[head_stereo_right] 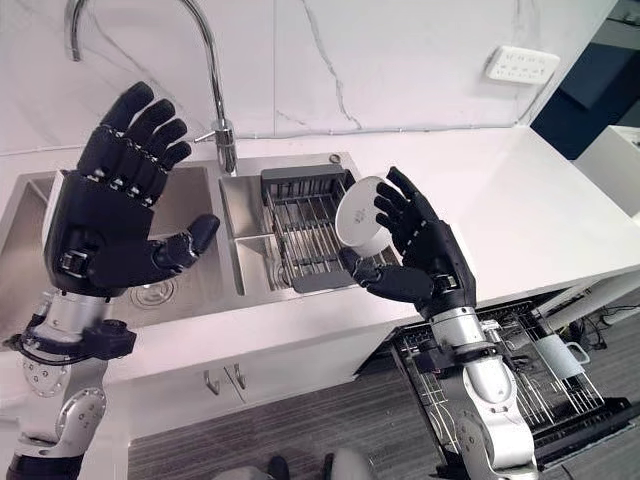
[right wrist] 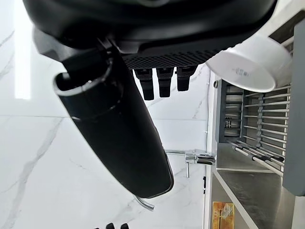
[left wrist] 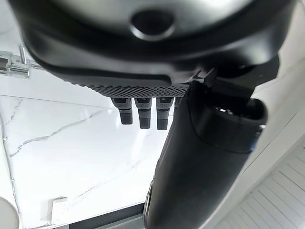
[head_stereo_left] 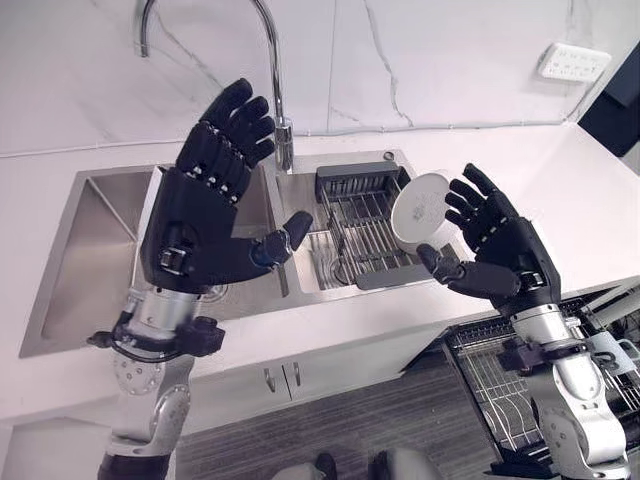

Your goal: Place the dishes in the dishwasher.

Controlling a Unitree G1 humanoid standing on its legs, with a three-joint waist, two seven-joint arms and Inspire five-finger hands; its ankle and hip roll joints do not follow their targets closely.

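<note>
White bowl [head_stereo_left: 425, 210] sat tilted in the sink rack [head_stereo_left: 362, 232], beside the right hand [head_stereo_left: 497, 243]. Both hands were spread wide, empty; left hand [head_stereo_left: 205, 200] hovered over the sink. Bowl looked rigid, glazed-slick, breakable: pinch the rim.

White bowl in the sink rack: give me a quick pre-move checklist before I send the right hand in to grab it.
1. Right hand open for the grasp: ok, fingers spread, holding nothing.
2. White bowl reachable: ok, it leans on its side in the wire rack, just beside the right hand.
3. Contact with the bowl: cannot tell, the fingertips overlap its rim in the head views.
4. Left hand out of the way: ok, raised open above the left sink basin.
5. Dishwasher rack ready: ok, pulled out below the counter at the right, with a mug already in it.
</note>
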